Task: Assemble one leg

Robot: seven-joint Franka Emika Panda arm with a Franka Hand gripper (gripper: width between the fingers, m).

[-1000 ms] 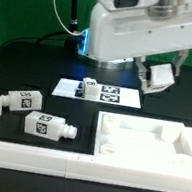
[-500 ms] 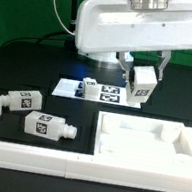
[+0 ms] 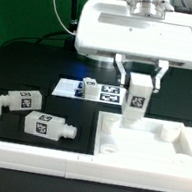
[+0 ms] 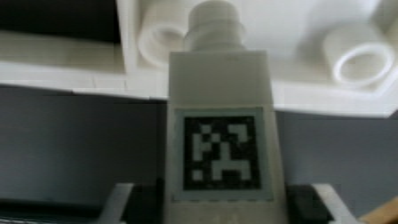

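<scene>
Gripper (image 3: pixel 139 83) clamped on the leg (image 3: pixel 136 99).
I see it held upright, peg pointing down, tag facing out, at the tray's (image 3: pixel 172 176) back rim; whether they touch, I cannot tell.

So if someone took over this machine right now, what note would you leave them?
Gripper: shut on one small white oblong tagged leg, held upright, peg down, over the back corner of the large white rimmed tray piece at the exterior view's right.
Two more such legs lie loose nearby, untouched.
Done: leg picked up.
Left: seat its peg in the tray, then release.
</scene>
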